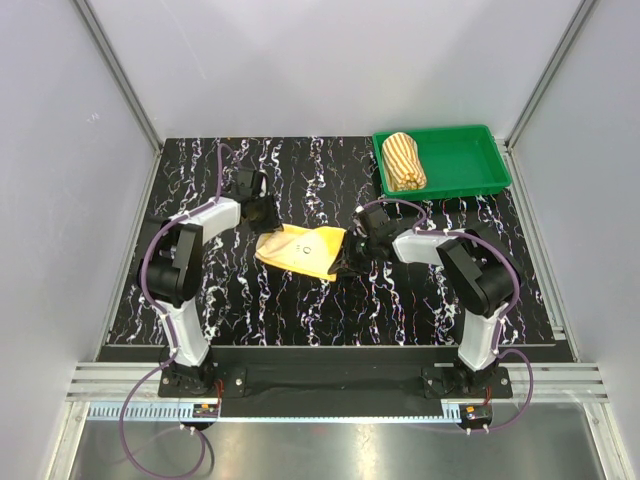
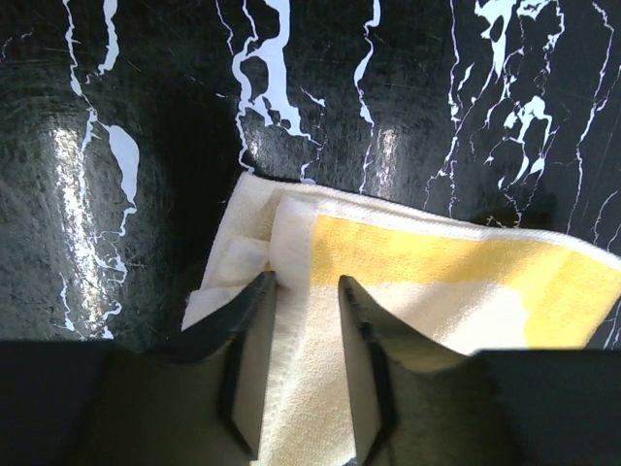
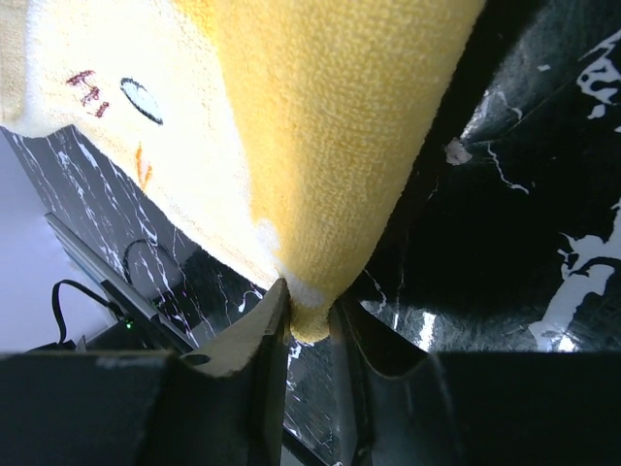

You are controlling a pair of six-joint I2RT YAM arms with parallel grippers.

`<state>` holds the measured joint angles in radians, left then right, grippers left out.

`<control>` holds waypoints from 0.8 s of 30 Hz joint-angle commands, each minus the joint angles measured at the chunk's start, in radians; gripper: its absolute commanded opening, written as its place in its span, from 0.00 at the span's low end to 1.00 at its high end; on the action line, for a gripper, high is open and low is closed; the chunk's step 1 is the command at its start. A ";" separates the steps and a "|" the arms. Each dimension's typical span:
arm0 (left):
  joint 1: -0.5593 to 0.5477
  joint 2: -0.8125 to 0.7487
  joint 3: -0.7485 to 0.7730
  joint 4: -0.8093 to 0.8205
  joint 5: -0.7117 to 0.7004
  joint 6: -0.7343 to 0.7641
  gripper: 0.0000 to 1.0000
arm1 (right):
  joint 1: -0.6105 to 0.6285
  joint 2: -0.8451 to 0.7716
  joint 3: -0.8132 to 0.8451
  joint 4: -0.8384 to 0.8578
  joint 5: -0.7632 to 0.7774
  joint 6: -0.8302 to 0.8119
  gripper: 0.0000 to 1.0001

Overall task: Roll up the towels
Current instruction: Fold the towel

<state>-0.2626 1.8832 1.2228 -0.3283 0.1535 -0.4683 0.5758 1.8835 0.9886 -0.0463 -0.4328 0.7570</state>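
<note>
The yellow towel (image 1: 302, 250) lies bunched at mid-table, its cream edge toward the left gripper (image 2: 306, 286) and its other end at the right gripper (image 3: 309, 296). The right gripper is nipped tight on a corner, which is held low at the table (image 1: 300, 310). The left gripper's fingers stand part-closed astride the cream edge, cloth filling the gap; I cannot tell whether they pinch it. Bare marbled surface lies open on the near and far sides of the towel. The striped towel (image 1: 404, 160) sits rolled in the left end of the tray (image 1: 470, 180), at the far right corner, well apart. Pale walls (image 1: 300, 60) close three sides.
</note>
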 commanded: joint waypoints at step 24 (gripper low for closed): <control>0.000 -0.044 0.075 0.028 -0.092 0.043 0.00 | 0.004 0.062 -0.097 -0.044 0.069 -0.053 0.16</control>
<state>-0.2630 1.9041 1.2465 -0.3286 0.1066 -0.4438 0.5747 1.8954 0.9524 0.0322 -0.4656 0.7570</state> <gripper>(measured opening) 0.012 0.170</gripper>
